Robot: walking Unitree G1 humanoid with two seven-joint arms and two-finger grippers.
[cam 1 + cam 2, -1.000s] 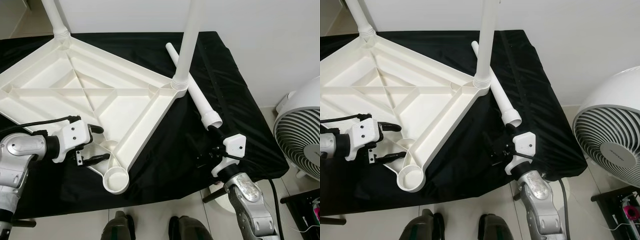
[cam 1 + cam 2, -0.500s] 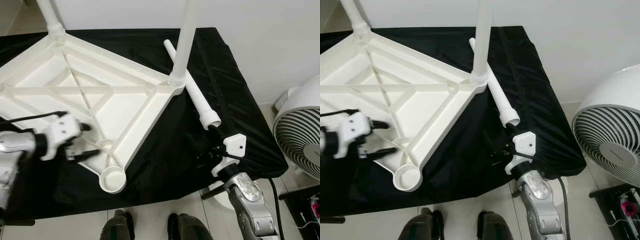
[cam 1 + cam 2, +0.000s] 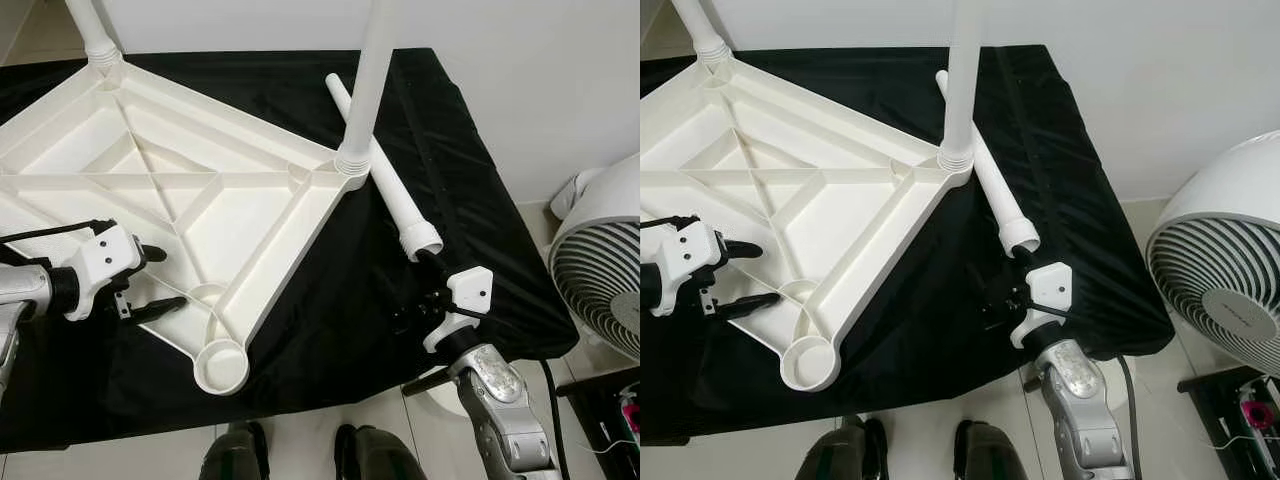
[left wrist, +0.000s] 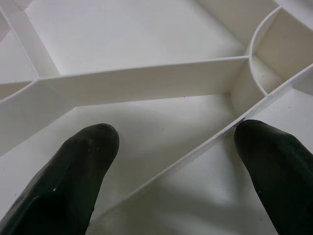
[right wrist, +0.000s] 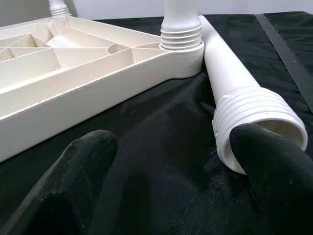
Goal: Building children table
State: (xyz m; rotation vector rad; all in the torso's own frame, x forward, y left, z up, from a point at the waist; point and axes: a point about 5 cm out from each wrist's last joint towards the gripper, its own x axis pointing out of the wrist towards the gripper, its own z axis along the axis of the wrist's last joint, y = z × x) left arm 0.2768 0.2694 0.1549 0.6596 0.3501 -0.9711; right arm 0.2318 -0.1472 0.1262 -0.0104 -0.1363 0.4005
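The black cloth [image 3: 470, 240] carries my upturned white tabletop [image 3: 180, 190], two legs already standing in its far sockets and an empty socket [image 3: 221, 366] at the near corner. The loose leg [image 3: 385, 175] lies beside the tabletop's right corner, long axis running away from me, threaded end nearest my right gripper [image 5: 171, 161], just ahead. That gripper is spread wide and low, one finger by the threaded mouth. My left gripper [image 3: 150, 282] straddles one of the tabletop's inner ribs, wide, holding nothing
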